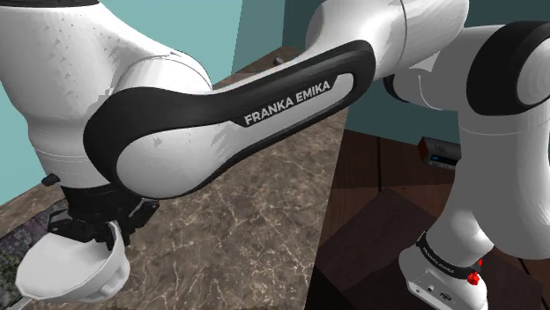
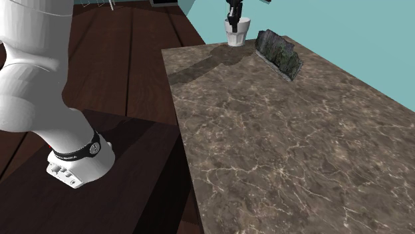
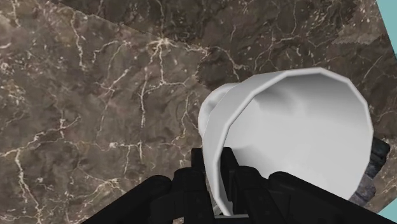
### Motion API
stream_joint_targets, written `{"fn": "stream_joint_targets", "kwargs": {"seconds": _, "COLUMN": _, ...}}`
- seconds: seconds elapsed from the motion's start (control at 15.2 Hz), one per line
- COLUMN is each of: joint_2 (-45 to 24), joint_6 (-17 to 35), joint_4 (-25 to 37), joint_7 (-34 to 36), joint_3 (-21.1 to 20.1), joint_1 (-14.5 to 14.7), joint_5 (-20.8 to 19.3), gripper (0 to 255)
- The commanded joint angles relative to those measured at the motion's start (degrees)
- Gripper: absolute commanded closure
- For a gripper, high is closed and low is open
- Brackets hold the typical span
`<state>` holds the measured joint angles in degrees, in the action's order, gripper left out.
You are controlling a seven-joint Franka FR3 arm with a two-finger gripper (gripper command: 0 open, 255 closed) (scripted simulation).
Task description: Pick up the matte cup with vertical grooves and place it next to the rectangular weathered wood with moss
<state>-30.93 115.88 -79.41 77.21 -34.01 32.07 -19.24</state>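
Brown marbled tabletop (image 2: 266, 146) is set against a teal wall (image 2: 359, 33), with a dark plank floor (image 2: 120, 73) alongside.

Tool (image 3: 219, 191) is closed on the wall of the white cup (image 3: 292, 127). One finger (image 3: 196, 175) is placed outside the rim and the other (image 3: 247, 181) inside, so the cup wall is clasped between them. Cup is drawn plain white and matte. Flat facets are seen on its inner wall; grooves cannot be made out. Cup mouth is turned toward the wrist camera, and a shadow is cast on the marble just beside the cup.

In the second exterior view the cup (image 2: 238, 32) is seen upright directly under the tool (image 2: 233, 20), at the far end of the tabletop, near the edge toward the teal wall. Whether its base is touching the marble cannot be told. Weathered wood slab (image 2: 279, 53) is stood on its long edge just beside the cup, on that view's right. Slab is grey-brown with green mossy patches. Contact between cup and slab cannot be judged.

In the shoulder view the cup (image 1: 70, 273) is held at the lower left under the tool (image 1: 101, 231). Above it the arm link lettered FRANKA EMIKA (image 1: 286, 104) is stretched across the tabletop. Arm base (image 2: 73, 163) is seen well apart from the cup, off the tabletop's floor-side edge. Small dark box (image 1: 438, 151) is seen on the floor behind the arm, too small to be identified.
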Motion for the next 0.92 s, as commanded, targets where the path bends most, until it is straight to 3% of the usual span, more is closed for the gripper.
{"fn": "stream_joint_targets", "kwargs": {"seconds": 0.0, "joint_2": -0.1, "joint_6": 1.6, "joint_4": -1.5, "joint_7": 0.2, "joint_3": 0.1, "joint_1": -0.2, "joint_5": -0.2, "gripper": 255}}
{"fn": "stream_joint_targets", "kwargs": {"seconds": 0.86, "joint_2": -2.9, "joint_6": 9.8, "joint_4": -7.4, "joint_7": 1.9, "joint_3": 1.5, "joint_1": -0.2, "joint_5": -2.4, "gripper": 255}}
